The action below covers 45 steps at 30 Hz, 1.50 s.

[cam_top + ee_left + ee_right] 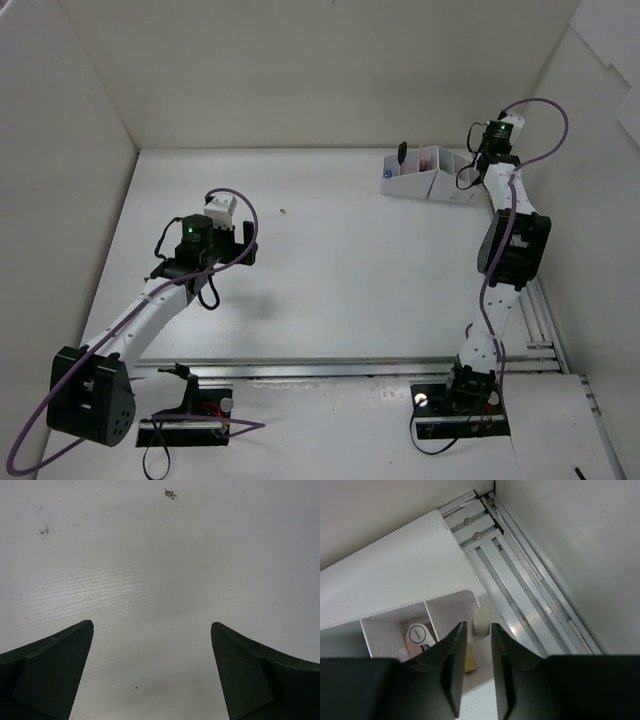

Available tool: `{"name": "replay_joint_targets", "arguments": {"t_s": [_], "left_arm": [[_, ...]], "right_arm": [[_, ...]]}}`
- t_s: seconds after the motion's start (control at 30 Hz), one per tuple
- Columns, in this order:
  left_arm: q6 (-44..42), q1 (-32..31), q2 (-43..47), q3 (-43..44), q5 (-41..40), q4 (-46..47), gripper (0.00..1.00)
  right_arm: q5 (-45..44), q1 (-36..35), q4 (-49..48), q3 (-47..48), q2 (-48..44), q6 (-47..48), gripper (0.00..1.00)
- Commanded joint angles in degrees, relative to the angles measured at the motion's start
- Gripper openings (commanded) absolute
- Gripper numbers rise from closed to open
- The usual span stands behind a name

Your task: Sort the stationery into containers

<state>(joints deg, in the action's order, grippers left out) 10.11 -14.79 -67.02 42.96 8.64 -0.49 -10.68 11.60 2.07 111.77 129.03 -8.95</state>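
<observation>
The white organiser (430,178) stands at the back right of the table. A black object (400,153) and a pink pen (424,158) stick up from it. My right gripper (472,172) hangs over its right end. In the right wrist view the gripper (476,626) has its jaws slightly parted, with a small white eraser (482,621) at the tips and a thin gap on its left side, above the end compartment (447,600). A beige wedge (468,660) and a white round-ended item (416,634) lie inside. My left gripper (222,207) (152,625) is wide open over bare table, holding nothing.
Aluminium rails (520,565) run along the right wall just past the organiser, also visible as rails (545,320) beside the right arm. White walls enclose the table on three sides. A small dark speck (170,493) marks the table ahead of the left gripper.
</observation>
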Motion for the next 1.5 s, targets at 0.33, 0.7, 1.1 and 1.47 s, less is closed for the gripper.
{"name": "replay_joint_targets", "arguments": {"t_s": [0.33, 0.7, 1.1, 1.47], "left_arm": [[0.9, 0.9, 7.1, 1.5, 2.6, 1.9, 0.99], [11.0, 0.9, 14.4, 3.8, -5.9, -9.9, 1.0], [20.3, -0.7, 27.0, -1.5, -11.6, -21.2, 0.99], [22.4, -3.0, 37.1, -5.6, -11.1, -21.2, 1.0]], "right_arm": [[7.9, 0.1, -0.2, -0.7, -9.2, 0.1, 0.64], [3.9, -5.5, 0.5, -32.7, -35.8, -5.6, 0.98], [7.9, -13.6, 1.5, -67.7, -63.0, -13.5, 0.98], [2.9, -15.2, 5.2, -79.1, -92.2, -15.5, 0.98]]}}
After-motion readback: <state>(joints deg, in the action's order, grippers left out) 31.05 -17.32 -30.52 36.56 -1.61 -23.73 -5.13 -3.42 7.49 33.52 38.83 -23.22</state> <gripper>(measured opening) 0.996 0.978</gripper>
